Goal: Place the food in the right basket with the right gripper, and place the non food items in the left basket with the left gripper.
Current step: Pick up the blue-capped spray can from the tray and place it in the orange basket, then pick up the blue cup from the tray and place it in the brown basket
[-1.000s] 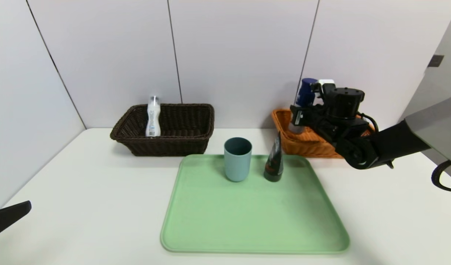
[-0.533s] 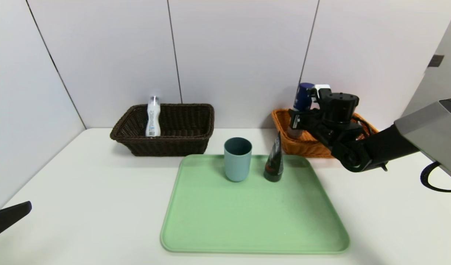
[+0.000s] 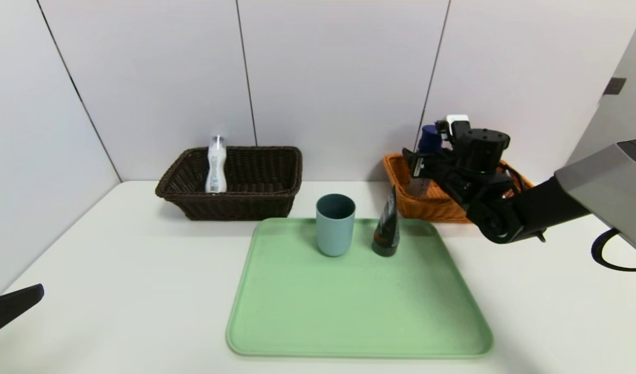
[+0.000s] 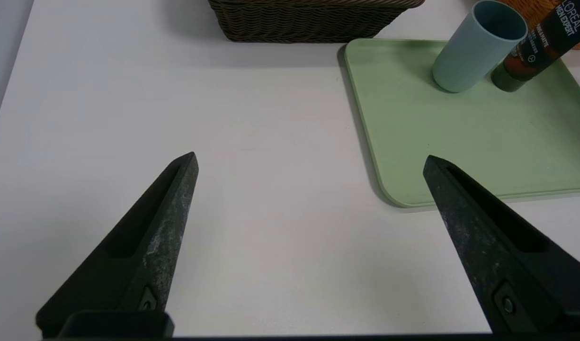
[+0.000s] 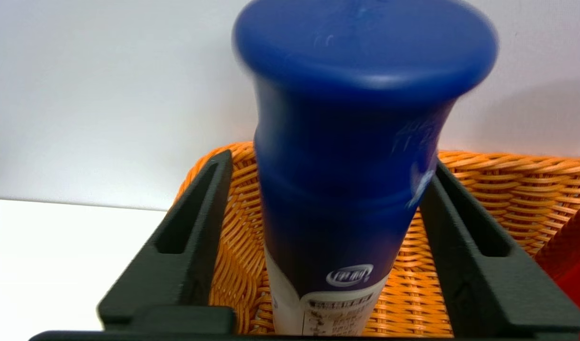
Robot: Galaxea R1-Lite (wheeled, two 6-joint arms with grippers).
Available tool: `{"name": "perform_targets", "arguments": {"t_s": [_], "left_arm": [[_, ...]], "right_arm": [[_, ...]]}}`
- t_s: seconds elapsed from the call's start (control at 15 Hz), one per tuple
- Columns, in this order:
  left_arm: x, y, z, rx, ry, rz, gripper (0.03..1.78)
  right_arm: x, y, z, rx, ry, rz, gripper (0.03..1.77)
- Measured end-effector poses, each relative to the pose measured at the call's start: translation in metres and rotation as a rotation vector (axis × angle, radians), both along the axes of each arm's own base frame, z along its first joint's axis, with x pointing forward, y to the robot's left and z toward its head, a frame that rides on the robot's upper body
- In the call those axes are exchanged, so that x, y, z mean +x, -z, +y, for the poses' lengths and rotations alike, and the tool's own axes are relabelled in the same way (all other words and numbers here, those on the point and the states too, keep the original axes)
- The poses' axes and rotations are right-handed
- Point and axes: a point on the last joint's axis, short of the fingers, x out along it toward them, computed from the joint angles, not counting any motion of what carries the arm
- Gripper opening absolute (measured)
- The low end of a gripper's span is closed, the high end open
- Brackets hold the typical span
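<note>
The white-and-blue bottle (image 3: 428,139) (image 5: 346,142) stands in the orange right basket (image 3: 432,205) (image 5: 507,189). My right gripper (image 3: 419,163) (image 5: 330,161) is open around it, with a gap showing beside one finger. A red can (image 5: 571,255) shows partly in that basket. The clear whitish bottle (image 3: 215,165) stands in the dark brown left basket (image 3: 245,202) (image 4: 308,19). The teal-grey cup (image 3: 335,224) (image 4: 474,47) and the dark tube (image 3: 387,228) (image 4: 536,47) stand upright on the tray. My left gripper (image 4: 311,161) (image 3: 11,306) hangs open over the bare table near the front left.
The green tray (image 3: 359,311) (image 4: 460,142) lies in the middle of the white table. Both baskets sit against the back wall panels. A side wall borders the table on the left.
My right gripper stayed over the orange basket with the blue-capped bottle and its fingers have opened off it. The bottle now sits lower. The left arm has not moved.
</note>
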Motion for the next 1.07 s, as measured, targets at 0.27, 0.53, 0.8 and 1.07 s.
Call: {"name": "perform_targets", "arguments": {"t_s": [0.27,0.53,0.8,1.07], "left_arm": [[0.0,-0.005,0.0,-0.005,-0.001,-0.016,1.69],[0.011,-0.019,-0.004,-0.008,0.003,-0.024,1.69],[0.036,-0.03,-0.015,-0.02,0.033,-0.052,1.69],[0.059,-0.027,-0.031,0.0,0.097,-0.04,1.69]], "right_arm": [[-0.01,-0.032,-0.005,0.013,0.003,-0.074,1.47],[-0.045,-0.103,-0.011,0.024,-0.011,-0.086,1.57],[-0.106,-0.178,-0.024,-0.007,-0.018,0.063,1.63],[-0.176,-0.198,-0.039,-0.057,-0.025,0.322,1.66]]}}
